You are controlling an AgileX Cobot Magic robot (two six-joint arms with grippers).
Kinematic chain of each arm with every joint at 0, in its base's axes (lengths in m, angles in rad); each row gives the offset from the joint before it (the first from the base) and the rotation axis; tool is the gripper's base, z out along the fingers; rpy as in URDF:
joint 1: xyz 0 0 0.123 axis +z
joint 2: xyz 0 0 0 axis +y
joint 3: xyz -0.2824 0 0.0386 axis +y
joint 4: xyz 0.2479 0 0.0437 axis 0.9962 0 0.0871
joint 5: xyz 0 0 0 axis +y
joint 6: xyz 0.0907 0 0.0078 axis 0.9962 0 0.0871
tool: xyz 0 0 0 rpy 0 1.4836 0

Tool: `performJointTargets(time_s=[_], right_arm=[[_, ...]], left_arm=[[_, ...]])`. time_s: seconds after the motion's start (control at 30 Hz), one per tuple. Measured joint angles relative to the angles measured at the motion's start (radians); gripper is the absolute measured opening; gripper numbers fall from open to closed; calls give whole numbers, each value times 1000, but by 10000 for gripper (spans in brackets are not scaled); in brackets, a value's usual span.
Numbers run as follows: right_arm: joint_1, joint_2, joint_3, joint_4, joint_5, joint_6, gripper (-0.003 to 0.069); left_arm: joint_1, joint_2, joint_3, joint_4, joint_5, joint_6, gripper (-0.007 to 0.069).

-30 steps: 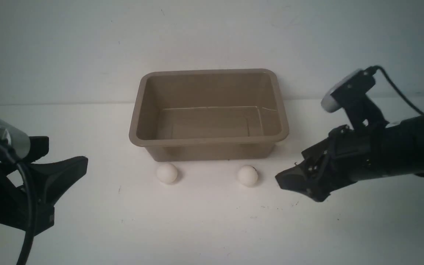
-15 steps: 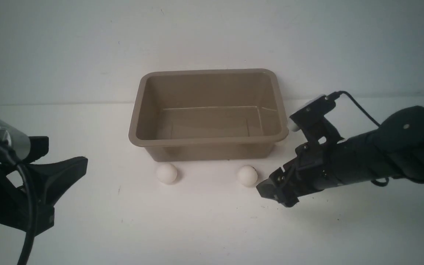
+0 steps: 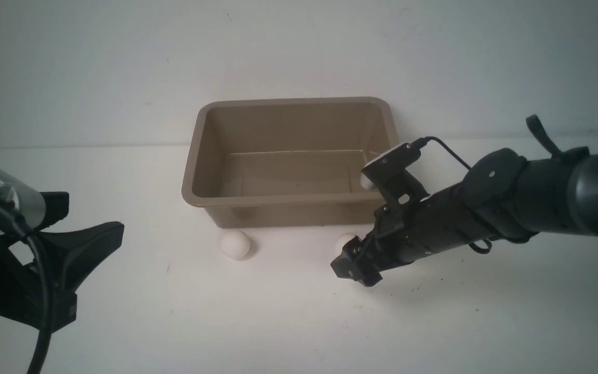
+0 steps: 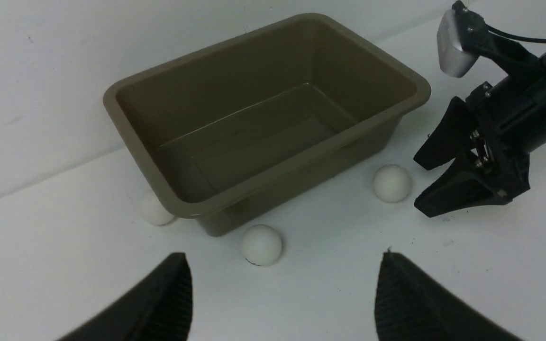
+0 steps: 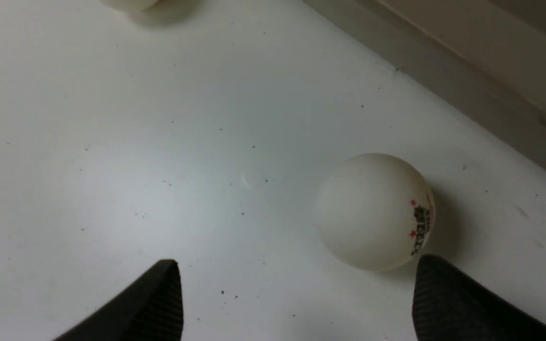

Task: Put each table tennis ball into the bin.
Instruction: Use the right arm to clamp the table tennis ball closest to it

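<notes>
With right gripper point(image 3: 348, 270) spread wide and empty, close to a table tennis ball point(image 5: 375, 211) before the bin's point(image 3: 299, 200) right half.

In front of the bin's left half, a second ball point(image 3: 235, 244); partly hidden by its rim in the left wrist view, another ball point(image 4: 156, 208); well left, left gripper point(image 4: 282, 279), open, empty.

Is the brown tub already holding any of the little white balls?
No, the tub shows a bare floor, and three balls sit on the table outside it.
</notes>
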Motion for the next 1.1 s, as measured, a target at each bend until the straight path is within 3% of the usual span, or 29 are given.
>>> performJointTargets(time_s=[0.83,1.1], right_arm=[[0,5,-21,32,-57,1,587],[0,60,-49,50,-57,1,554]], left_arm=[[0,0,0,-2,0,10,468],[0,0,0,-4,0,10,468]])
